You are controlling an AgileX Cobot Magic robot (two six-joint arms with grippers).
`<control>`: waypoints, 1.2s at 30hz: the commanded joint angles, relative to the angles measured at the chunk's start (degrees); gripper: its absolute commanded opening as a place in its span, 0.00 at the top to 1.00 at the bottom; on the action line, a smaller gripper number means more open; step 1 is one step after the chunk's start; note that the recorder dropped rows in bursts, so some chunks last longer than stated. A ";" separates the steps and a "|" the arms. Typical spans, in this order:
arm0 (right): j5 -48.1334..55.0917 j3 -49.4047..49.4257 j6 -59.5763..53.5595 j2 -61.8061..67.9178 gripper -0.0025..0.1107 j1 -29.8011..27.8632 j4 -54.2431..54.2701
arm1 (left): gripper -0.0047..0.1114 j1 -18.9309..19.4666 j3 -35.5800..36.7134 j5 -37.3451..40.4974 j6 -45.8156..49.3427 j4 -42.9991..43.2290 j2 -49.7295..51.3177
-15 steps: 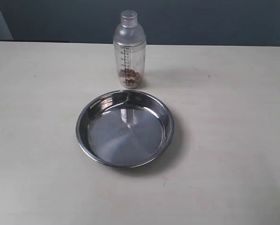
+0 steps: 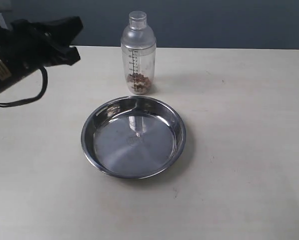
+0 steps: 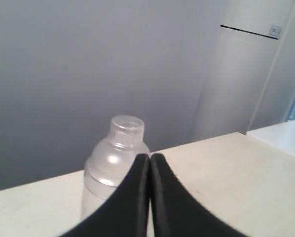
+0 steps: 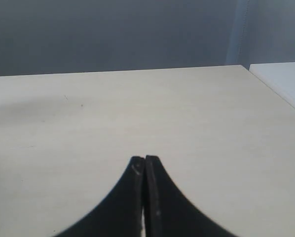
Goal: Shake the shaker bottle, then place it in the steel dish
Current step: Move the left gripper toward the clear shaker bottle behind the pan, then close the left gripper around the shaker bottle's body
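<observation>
The shaker bottle (image 2: 138, 53) stands upright on the table just behind the steel dish (image 2: 92, 145), with brown granules at its bottom. The dish holds nothing. My left gripper (image 2: 75, 39) has come in at the upper left, shut and holding nothing, well to the left of the bottle. In the left wrist view the bottle's domed top (image 3: 116, 157) shows beyond the pressed-together left gripper (image 3: 150, 158). My right gripper (image 4: 144, 160) is shut over bare table and does not show in the exterior view.
A pale tabletop (image 2: 239, 150) stretches around the dish. A dark wall (image 2: 229, 22) runs behind the table's far edge. A white ledge (image 4: 280, 79) lies beyond the table's edge in the right wrist view.
The left arm has entered the exterior view at the upper left. The bottle and dish have not moved.
</observation>
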 commanded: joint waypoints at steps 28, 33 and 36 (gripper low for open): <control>-0.73 0.07 -0.11 -0.27 0.99 -0.20 0.04 | 0.05 0.00 -22.74 -12.82 4.88 10.37 31.31; -0.73 0.07 -0.11 -0.27 0.99 -0.20 0.04 | 0.05 0.00 -29.29 -12.82 2.57 9.90 37.29; -0.73 0.07 -0.11 -0.27 0.99 -0.20 0.04 | 0.05 0.00 -32.80 -12.82 2.19 10.34 40.54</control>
